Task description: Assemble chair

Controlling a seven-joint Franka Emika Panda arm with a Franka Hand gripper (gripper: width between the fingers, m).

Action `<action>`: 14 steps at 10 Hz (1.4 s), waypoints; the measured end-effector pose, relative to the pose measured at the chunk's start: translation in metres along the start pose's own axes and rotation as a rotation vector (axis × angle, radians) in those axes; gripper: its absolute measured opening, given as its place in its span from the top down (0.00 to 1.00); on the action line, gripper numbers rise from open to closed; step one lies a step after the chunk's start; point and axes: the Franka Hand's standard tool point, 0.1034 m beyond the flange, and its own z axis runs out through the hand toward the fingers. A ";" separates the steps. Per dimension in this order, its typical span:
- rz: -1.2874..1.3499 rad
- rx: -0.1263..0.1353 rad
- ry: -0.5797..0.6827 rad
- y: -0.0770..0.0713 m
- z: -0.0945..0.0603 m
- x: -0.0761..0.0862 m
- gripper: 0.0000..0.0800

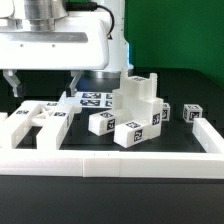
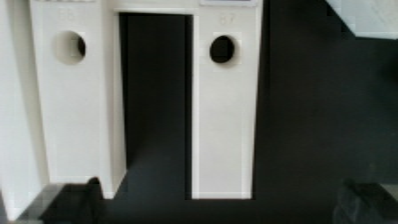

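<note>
The chair [image 1: 137, 98] is only partly built: a stepped white body stands mid-table behind the border rail [image 1: 110, 160], while a slotted panel [image 1: 35, 118] and two small cubes lie loose beside it. The gripper [image 1: 43, 83] hangs over that panel, jaws wide and empty, so most of the joining seems left to do.
</note>
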 end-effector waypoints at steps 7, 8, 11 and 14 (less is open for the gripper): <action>-0.030 -0.019 0.022 -0.014 0.031 -0.007 0.19; -0.029 -0.019 0.022 -0.013 0.031 -0.007 0.19; -0.030 -0.006 -0.011 -0.016 0.031 -0.010 0.19; -0.048 0.021 -0.128 -0.025 0.039 -0.012 0.19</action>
